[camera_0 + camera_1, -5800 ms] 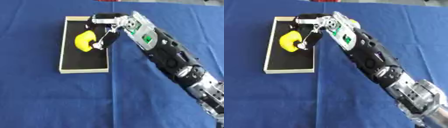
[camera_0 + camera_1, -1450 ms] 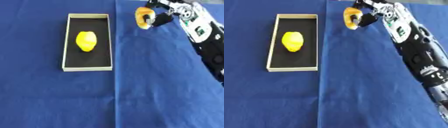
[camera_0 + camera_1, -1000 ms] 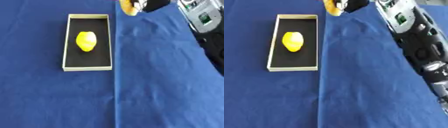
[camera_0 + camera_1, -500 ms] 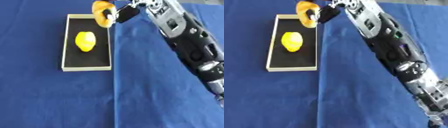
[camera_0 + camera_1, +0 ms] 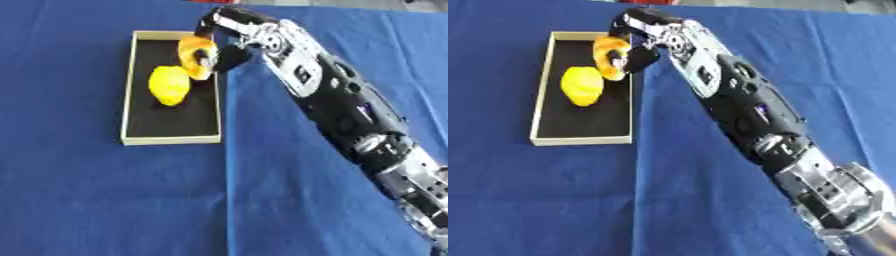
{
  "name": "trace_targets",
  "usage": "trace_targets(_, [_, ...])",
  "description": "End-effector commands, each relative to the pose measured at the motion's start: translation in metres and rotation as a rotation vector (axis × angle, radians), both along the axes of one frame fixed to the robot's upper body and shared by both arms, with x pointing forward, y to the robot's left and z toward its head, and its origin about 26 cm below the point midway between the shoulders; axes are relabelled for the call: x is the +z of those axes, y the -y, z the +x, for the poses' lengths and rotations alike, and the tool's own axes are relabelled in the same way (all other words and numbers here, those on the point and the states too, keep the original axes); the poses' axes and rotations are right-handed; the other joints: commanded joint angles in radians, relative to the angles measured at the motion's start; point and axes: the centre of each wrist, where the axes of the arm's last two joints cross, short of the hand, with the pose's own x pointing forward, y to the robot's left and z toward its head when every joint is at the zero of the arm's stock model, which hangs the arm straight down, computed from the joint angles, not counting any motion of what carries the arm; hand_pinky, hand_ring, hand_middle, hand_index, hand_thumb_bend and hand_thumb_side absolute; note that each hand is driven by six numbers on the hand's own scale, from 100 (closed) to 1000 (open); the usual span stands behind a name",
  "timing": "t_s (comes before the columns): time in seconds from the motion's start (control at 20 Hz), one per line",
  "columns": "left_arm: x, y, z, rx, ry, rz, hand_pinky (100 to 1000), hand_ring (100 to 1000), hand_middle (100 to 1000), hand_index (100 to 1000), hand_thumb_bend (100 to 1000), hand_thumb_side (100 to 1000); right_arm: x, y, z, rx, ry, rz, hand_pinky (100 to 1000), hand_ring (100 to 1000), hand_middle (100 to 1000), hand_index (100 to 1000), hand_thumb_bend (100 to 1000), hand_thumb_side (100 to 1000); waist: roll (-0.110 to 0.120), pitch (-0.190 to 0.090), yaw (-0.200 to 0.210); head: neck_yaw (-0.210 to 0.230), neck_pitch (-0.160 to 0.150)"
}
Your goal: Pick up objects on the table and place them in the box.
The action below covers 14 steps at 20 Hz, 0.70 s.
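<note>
Colour-wise it's mostly blue here: the tablecloth (image 5: 105,200) is a plain deep blue with no pattern, just a few fold lines running through it. The shallow rectangular box (image 5: 129,142) near the far left corner has pale cream walls and a flat black floor. Inside it sits a bright yellow lemon-shaped fruit (image 5: 169,85). Over the box's right edge there's a curved orange-yellow piece (image 5: 197,56) with the right hand's black fingertip against its middle. The right hand (image 5: 229,50) is black, and its arm (image 5: 350,115) is black with silver joints and a small purple spot.
</note>
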Motion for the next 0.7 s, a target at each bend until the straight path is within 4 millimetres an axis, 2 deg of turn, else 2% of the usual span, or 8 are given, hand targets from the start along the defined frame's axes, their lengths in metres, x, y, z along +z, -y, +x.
trace_targets(0.05, [0.007, 0.0, -0.003, -0.006, 0.025, 0.014, 809, 858, 765, 785, 620, 706, 0.017, -0.003, -0.005, 0.041, 0.06, -0.049, 902, 944, 878, 931, 393, 356, 0.009, -0.023, -0.001, -0.001, -0.004])
trace_targets(0.25, [0.007, 0.001, -0.003, -0.008, 0.022, 0.016, 809, 858, 765, 785, 620, 706, 0.02, -0.004, -0.007, 0.07, 0.077, -0.103, 906, 951, 894, 951, 391, 366, 0.01, -0.025, -0.004, 0.001, -0.002])
trace_targets(0.7, [0.007, 0.001, -0.003, -0.01, 0.019, 0.014, 809, 859, 765, 784, 620, 706, 0.03, -0.001, -0.013, 0.085, 0.115, -0.061, 902, 948, 897, 964, 373, 377, 0.01, -0.029, -0.01, 0.009, 0.0])
